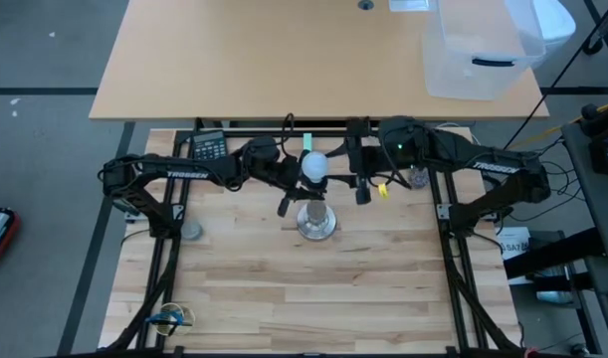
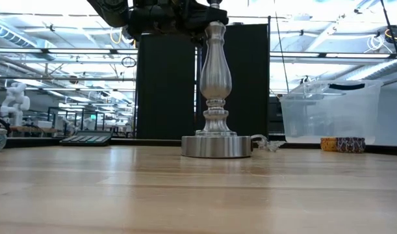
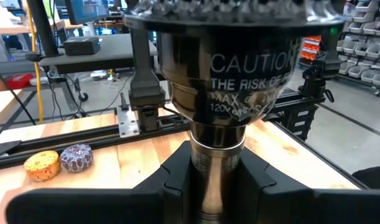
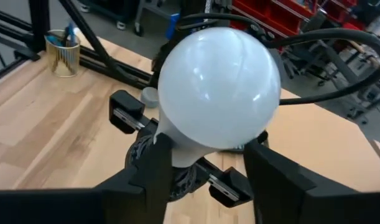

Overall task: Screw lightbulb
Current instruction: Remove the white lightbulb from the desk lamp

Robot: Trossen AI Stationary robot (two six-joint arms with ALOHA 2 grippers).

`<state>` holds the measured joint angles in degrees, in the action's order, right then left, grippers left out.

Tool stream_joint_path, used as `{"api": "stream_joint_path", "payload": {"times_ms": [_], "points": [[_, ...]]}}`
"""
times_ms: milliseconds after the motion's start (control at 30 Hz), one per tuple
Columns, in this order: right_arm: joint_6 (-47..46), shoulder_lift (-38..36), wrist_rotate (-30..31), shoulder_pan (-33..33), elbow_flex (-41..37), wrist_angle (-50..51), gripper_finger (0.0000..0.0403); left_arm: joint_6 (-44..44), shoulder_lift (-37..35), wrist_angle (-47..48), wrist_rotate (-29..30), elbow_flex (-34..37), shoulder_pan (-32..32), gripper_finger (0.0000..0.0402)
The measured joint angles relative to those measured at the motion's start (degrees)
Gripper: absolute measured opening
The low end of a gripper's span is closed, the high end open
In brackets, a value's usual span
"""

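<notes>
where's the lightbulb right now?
In the high view the lightbulb sits mid-table on top of the silver lamp stand, between the right gripper fingers, while the left gripper clamps the stand's neck.

White frosted lightbulb [image 4: 219, 87], globe up, upright atop the silver stand [image 1: 316, 221], mid-table.

A frosted white lightbulb [image 4: 219, 87] tops a polished silver lamp stand [image 2: 216, 91] with a black socket [image 3: 221, 68] printed in white lettering, on a pale blond wood-grain table [image 1: 284, 288], beside dark arms, a yellow speckled tin [image 3: 41, 165] and a purple patterned tin [image 3: 76, 157].
</notes>
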<state>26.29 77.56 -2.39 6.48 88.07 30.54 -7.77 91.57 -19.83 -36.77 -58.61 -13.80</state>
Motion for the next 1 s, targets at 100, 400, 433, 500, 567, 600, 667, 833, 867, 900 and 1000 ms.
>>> {"api": "stream_joint_path", "payload": {"times_ms": [100,400,433,500,567,600,667,833,867,900,1000], "points": [[-1.12,0.0,-1.17,1.22,0.0,-0.43,0.0163,0.7,0.0,0.22,-0.07,0.03,-0.25,0.0072],[-5.0,-1.49,0.17,1.26,0.0,2.37,0.0179,1.15,0.0,0.03,-0.28,0.0,-0.75,0.0072],[-5.61,-2.0,0.47,1.08,0.0,2.67,0.0185,1.19,0.0,0.0,-0.27,0.0,-0.74,0.0072],[-6.86,-3.07,1.45,0.49,0.03,3.3,0.0196,1.35,0.0,0.0,-0.26,0.0,-0.74,0.0072],[-7.76,-4.23,2.64,-0.58,0.07,4.1,0.0209,1.4,0.0,0.0,-0.24,0.0,-0.75,0.0072],[-8.01,-4.83,3.1,-1.21,0.07,4.43,0.0215,1.42,0.0,0.0,-0.21,0.0,-0.75,0.0072],[-8.4,-5.95,3.64,-2.86,0.07,4.64,0.0227,1.48,0.0,0.0,0.16,0.0,-0.74,0.0072],[-10.6,-7.82,10.41,-8.63,0.14,4.4,0.0241,1.5,0.0,0.04,1.01,0.0,-0.72,0.0072],[-11.61,-7.82,13.38,-9.94,0.15,4.38,0.0241,1.51,0.0,0.03,1.21,0.0,-0.72,0.0072],[-12.71,-7.75,16.7,-11.18,0.15,4.38,0.0241,1.53,0.0,-0.02,1.45,0.0,-0.71,0.0072],[-14.95,-6.23,26.98,-14.7,0.15,2.64,0.0235,1.55,0.0,-0.13,2.49,0.0,-0.7,0.0072]]}}
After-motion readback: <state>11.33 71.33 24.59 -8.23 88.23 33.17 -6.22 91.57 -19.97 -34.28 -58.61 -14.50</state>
